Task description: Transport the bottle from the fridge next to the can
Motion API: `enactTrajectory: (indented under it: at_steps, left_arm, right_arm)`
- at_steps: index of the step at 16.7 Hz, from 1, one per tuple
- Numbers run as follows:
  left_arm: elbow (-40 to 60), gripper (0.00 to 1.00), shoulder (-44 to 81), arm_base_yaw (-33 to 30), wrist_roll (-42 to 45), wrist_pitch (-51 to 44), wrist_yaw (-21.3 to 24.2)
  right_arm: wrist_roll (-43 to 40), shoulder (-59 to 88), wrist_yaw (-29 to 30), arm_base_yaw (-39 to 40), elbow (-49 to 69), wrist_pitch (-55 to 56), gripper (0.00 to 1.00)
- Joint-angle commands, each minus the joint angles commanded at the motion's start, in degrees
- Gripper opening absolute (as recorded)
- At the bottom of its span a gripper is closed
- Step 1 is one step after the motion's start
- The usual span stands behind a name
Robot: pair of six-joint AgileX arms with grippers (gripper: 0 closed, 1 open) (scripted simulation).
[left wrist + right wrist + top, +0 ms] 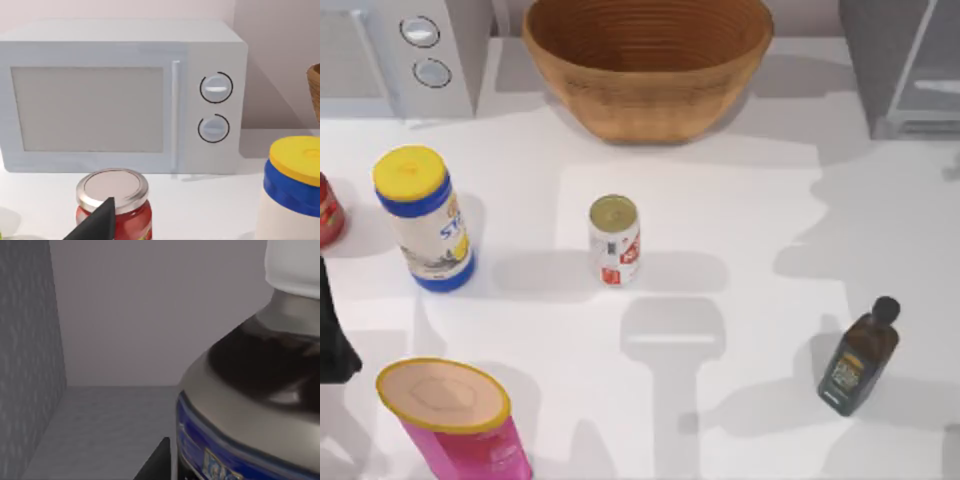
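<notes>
**Bottle close to the right wrist, inside grey walls**

The bottle stands upright on a grey floor between grey walls, white cap up, just beside a dark fingertip of the right gripper; I cannot tell whether that gripper grips it. The can stands mid-table, the fridge at the far right. The left arm sits at the left edge.

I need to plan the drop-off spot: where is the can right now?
In the top view the can stands upright near the table's middle, in front of the wicker basket, with the yellow-lidded canister to its left.
</notes>
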Motion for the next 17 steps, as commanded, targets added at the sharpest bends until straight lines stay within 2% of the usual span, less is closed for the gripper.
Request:
enactTrajectory:
  at_steps: [6,9,12,17]
  left_arm:
    - [0.0,1.0,0.0,0.0,0.0,0.0,0.0]
    - [0.0,1.0,0.0,0.0,0.0,0.0,0.0]
    - [0.0,1.0,0.0,0.0,0.0,0.0,0.0]
    - [0.0,1.0,0.0,0.0,0.0,0.0,0.0]
  right_arm:
    - [0.09,-0.84,-0.14,0.13,-1.22,0.53,0.0]
    - [-0.24,-0.87,3.59,3.85,-0.22,0.78,0.0]
    - [-0.75,-0.24,12.15,12.94,1.04,1.66,0.0]
    - [-1.21,2.63,31.76,34.4,1.38,5.88,0.0]
